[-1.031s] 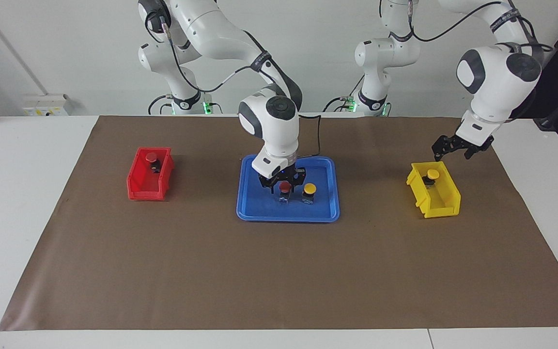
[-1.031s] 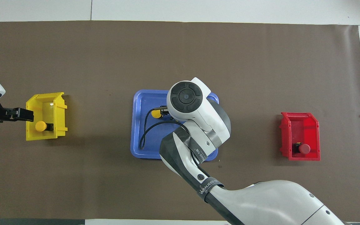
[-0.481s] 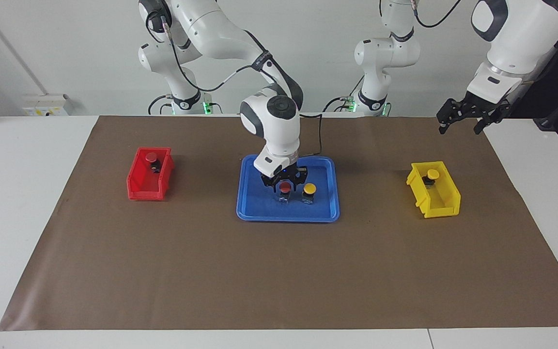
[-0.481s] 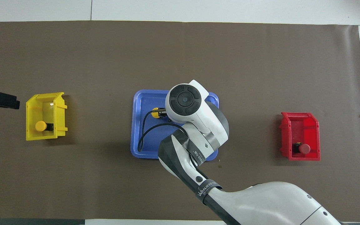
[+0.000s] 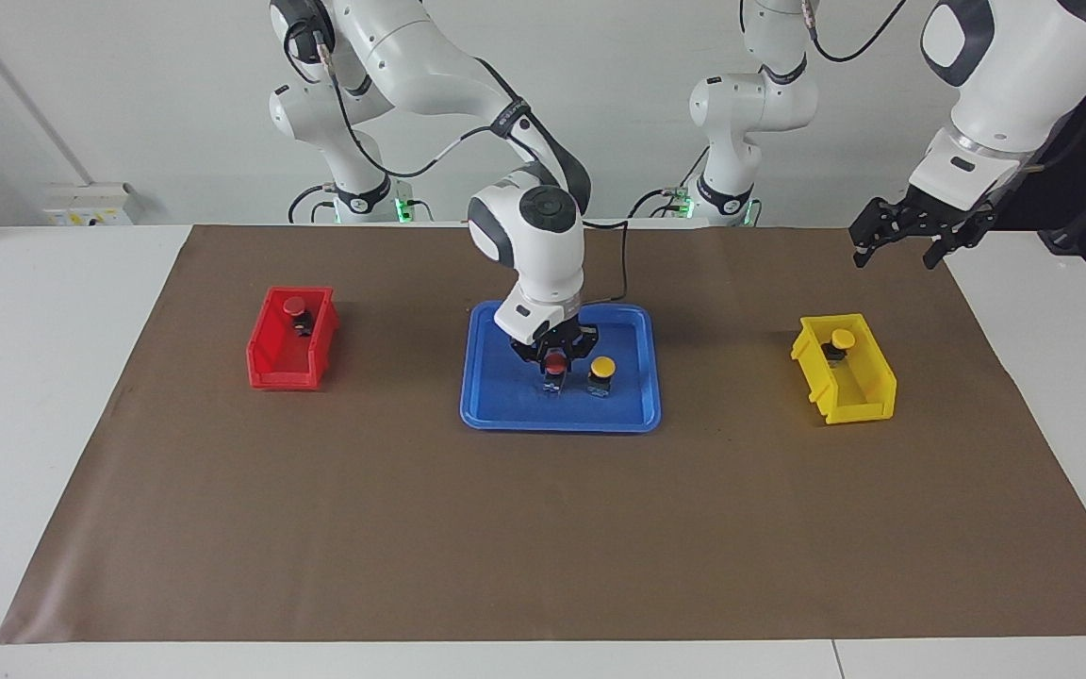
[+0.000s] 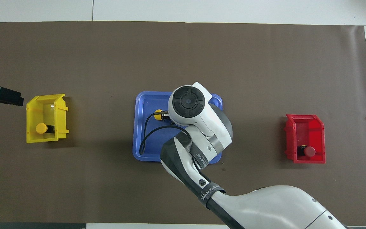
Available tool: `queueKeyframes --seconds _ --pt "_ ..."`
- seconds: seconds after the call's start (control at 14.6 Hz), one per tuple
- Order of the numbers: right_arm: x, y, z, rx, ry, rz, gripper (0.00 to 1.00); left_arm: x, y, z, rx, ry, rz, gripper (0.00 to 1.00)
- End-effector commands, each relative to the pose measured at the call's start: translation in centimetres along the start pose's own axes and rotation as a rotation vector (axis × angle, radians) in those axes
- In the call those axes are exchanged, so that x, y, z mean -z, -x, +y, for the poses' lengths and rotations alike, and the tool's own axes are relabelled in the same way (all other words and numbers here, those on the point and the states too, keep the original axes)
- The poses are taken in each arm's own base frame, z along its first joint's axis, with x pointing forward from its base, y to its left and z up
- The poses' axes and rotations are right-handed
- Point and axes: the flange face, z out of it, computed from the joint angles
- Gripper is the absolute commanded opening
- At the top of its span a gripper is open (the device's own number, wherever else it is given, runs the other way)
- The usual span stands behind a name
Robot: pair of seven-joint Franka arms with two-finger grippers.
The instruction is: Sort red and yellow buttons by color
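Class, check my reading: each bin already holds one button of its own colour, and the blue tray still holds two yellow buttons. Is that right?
Not quite. The facing view shows the blue tray holding one yellow button and one red button, with the right gripper down at the red one. The bins are as you said.

The right gripper [image 5: 554, 353] and its arm cover the blue tray [image 5: 505, 405] at mid-bench, crowding the yellow button [image 5: 604, 366] just beside it — the brown mat [image 5: 543, 528] toward the bench's edge farthest from the robots lies open.
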Motion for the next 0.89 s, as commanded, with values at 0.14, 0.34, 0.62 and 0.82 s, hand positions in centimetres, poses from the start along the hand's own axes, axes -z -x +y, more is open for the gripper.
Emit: queueKeyframes --seconds 0.14,0.34,0.62,0.82 --pt "2.2 -0.4 0.9 -0.034 -0.016 0.006 0.19 -1.0 -1.8 -0.4 -0.007 0.017 0.006 1.00" --pt "8.3 -3.0 5.7 -0.053 -0.021 0.052 0.19 -1.3 -2.0 -0.3 -0.011 0.016 0.015 1.00" --pt "14.3 -3.9 16.9 0.017 0.038 0.001 0.19 -1.8 -1.7 -0.3 -0.009 0.016 -0.003 1.00" --pt "15.1 -1.8 26.0 0.020 0.064 -0.028 0.19 -3.8 -2.0 4.6 0.032 0.018 0.023 1.00"
